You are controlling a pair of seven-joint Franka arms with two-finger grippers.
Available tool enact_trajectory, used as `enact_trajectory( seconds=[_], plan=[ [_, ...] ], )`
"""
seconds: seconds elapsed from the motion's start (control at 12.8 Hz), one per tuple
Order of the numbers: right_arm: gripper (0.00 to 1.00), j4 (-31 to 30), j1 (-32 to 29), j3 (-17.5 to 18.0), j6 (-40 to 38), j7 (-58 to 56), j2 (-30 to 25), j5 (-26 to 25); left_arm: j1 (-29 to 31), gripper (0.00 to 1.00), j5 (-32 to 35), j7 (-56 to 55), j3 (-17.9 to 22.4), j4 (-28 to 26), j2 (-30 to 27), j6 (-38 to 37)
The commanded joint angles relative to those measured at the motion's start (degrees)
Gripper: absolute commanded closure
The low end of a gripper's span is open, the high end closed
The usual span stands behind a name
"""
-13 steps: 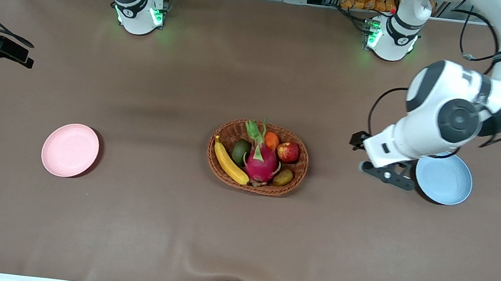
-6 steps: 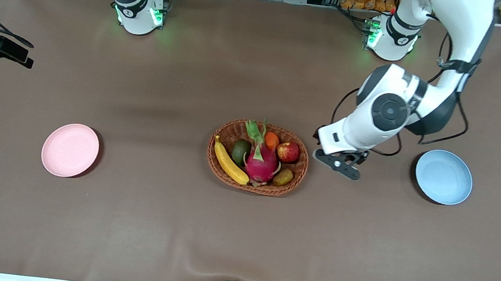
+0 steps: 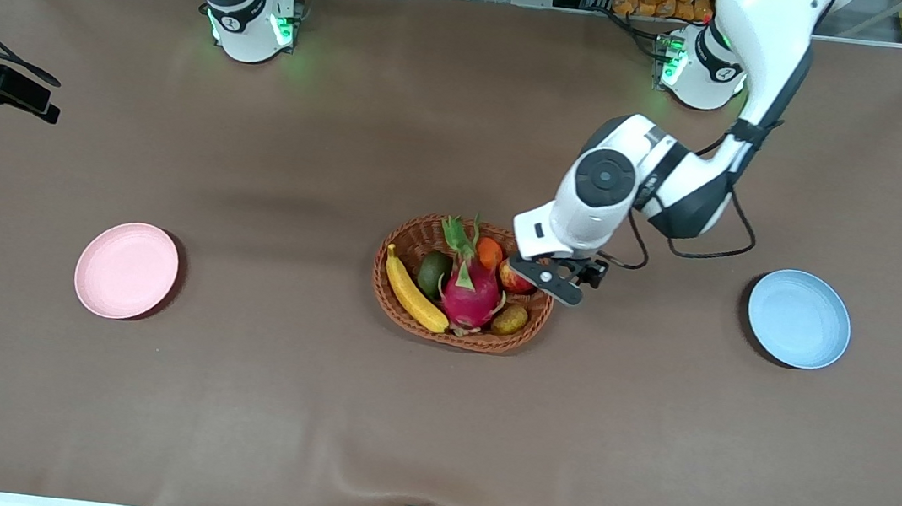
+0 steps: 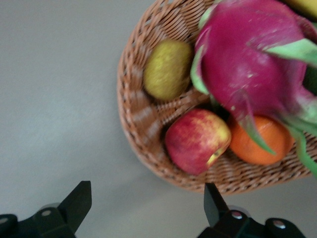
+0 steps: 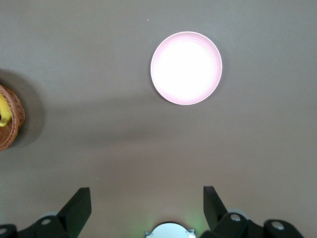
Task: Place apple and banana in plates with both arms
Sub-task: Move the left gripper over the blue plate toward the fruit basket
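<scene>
My left gripper [image 3: 551, 281] hangs over the edge of the wicker basket [image 3: 419, 237] at the end toward my left arm's side of the table, its two dark fingers [image 4: 75, 201] spread wide with nothing between them. In my left wrist view the apple [image 4: 197, 141] sits just off my fingertips: round, smooth-skinned, red mottled with yellow, resting against the basket's woven wall. Touching it is a small glossy orange fruit [image 4: 260, 140], and beside that the big magenta dragon fruit [image 4: 250, 62] with its green, leaf-like scales. A dull olive, rough-skinned oval fruit [image 4: 167, 69] lies along the wall nearby.

The basket is oval, of tight brown weave. The banana [image 3: 413, 291], long, curved and yellow with dark tips, lies along its rim at the end toward my right arm, next to a dark green avocado [image 3: 433, 272].

The light blue plate [image 3: 798, 319], round, shallow and matte, sits bare on the brown cloth of the table [image 3: 432, 421] toward my left arm's end.

My right gripper [image 5: 143, 210] waits high over the table with fingers parted, looking down on the pale pink plate [image 5: 186, 68], which lies toward my right arm's end, well apart from the basket.
</scene>
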Motion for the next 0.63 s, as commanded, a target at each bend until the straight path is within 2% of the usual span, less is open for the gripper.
enact_trajectory(
  seconds=[0.0,0.16,0.31,0.55],
  plan=[
    [0.0,0.23,-0.09,0.05,0.18,0.67,0.06,1.0,-1.43,0.0,1.61,-0.88,0.34,0.2,1.58,3.55],
    [0.0,0.4,-0.52,-0.12,0.09,0.07,0.06,1.0,-2.14,0.0,1.88,-0.97,0.43,0.2,3.42,6.54],
    [0.0,0.23,-0.61,-0.12,0.0,0.06,0.06,1.0,-3.37,0.0,5.11,-3.24,0.43,0.2,5.0,8.83],
    [0.0,0.23,-0.79,-0.12,0.0,0.06,0.06,1.0,-4.25,0.0,8.65,-7.12,0.34,0.28,6.41,9.01]
  ],
)
